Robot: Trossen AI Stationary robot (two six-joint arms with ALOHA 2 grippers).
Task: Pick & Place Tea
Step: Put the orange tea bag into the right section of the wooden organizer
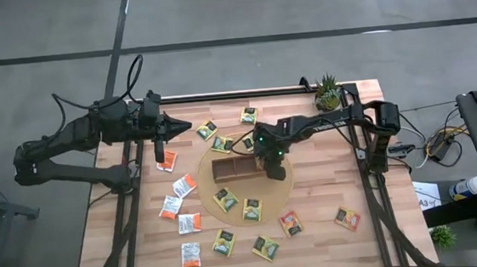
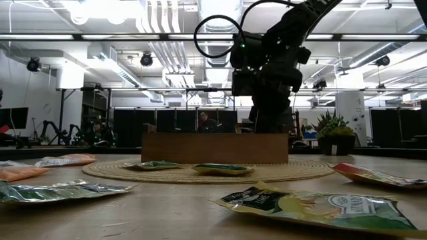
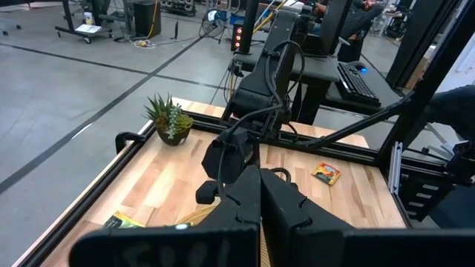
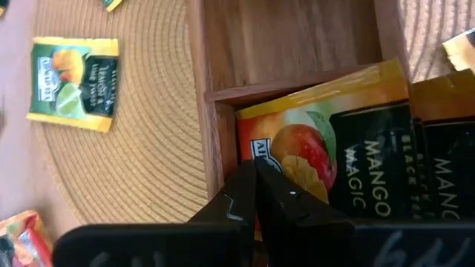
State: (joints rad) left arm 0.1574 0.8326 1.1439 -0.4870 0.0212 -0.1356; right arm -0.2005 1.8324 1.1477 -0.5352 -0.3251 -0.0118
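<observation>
A yellow-orange mango tea sachet [image 4: 334, 156] lies in the end compartment of the wooden tray [image 4: 223, 52], just ahead of the right gripper [image 4: 256, 194], whose fingers are closed on the sachet. Other sachets [image 1: 222, 243] lie scattered on the table [image 1: 320, 195]. The left gripper [image 1: 183, 126], closed too, hovers well apart.

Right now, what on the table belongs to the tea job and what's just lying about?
Job: tea sachets scattered on the table, mango sachet in the tray, right claw shut on it.
Lying about: potted plant, round mat.
</observation>
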